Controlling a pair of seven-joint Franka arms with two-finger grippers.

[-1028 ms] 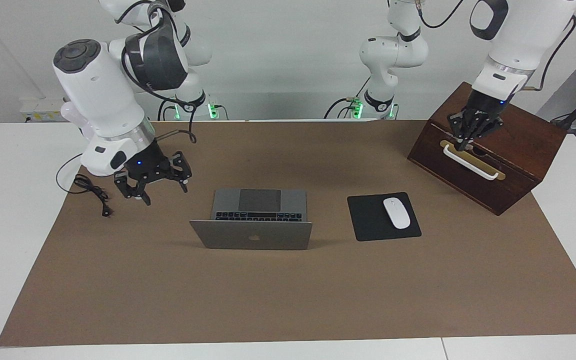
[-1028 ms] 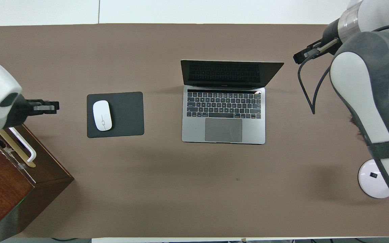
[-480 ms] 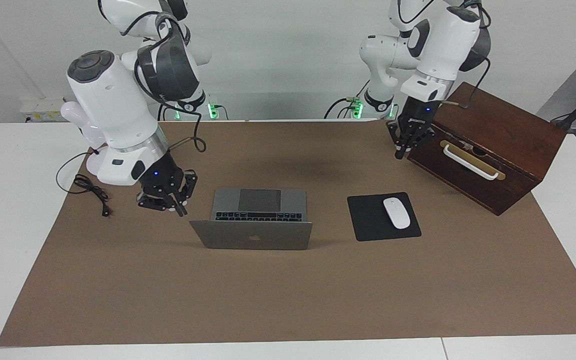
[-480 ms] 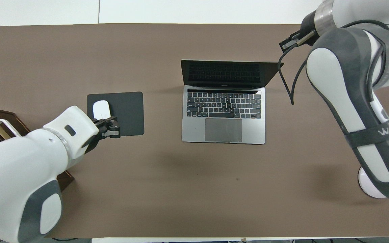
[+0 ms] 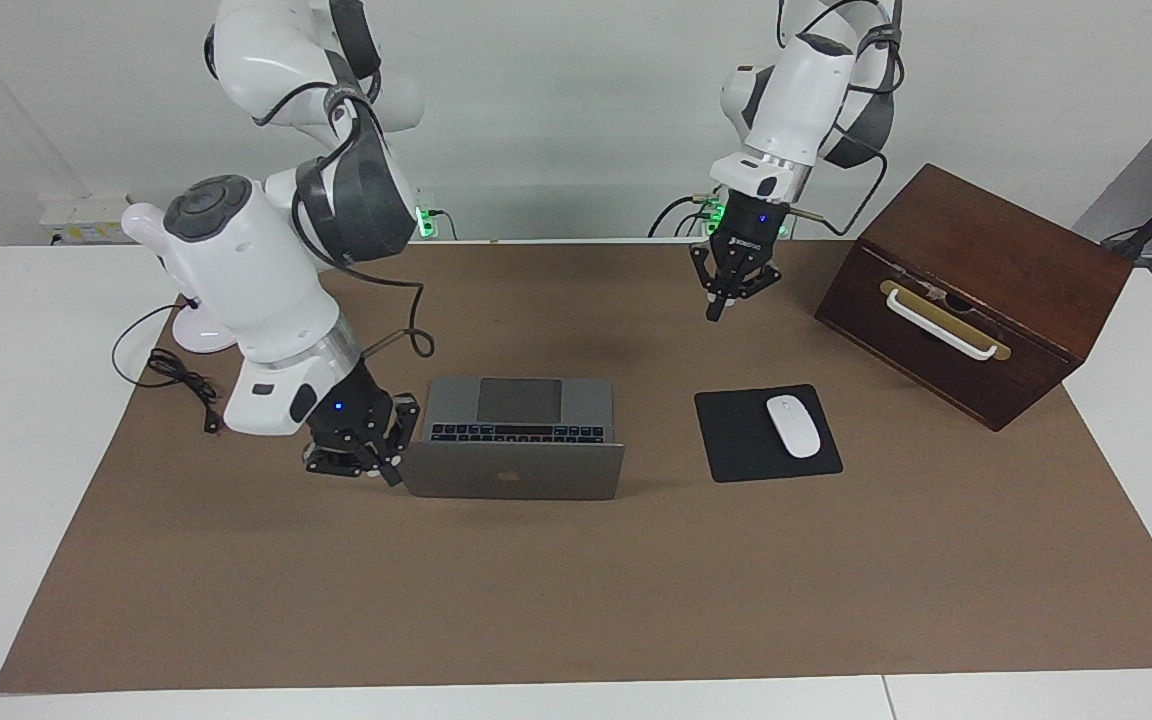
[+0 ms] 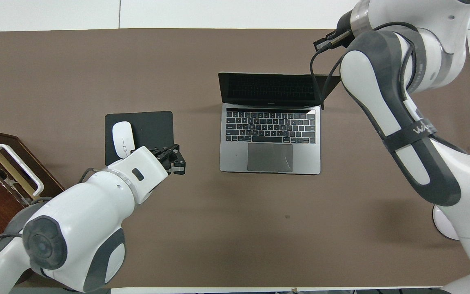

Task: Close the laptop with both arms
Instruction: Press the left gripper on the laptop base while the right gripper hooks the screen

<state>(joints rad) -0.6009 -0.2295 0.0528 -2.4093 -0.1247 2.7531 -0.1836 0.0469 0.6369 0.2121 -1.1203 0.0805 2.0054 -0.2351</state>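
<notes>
The laptop (image 5: 513,440) stands open at frame centre; right gripper (image 5: 356,462) (jaw state indeterminable) at its lid's left corner, left gripper (image 5: 733,290) closed, raised upper right.

Brown-covered table (image 5: 576,600) carries laptop (image 5: 516,440), mouse pad (image 5: 736,440), wooden box (image 5: 986,290)

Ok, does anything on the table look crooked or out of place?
Only the wooden box stands out: it sits at an angle at the left arm's end of the table, while the laptop and mouse pad lie nearly square. Nothing looks spilled or damaged.
</notes>
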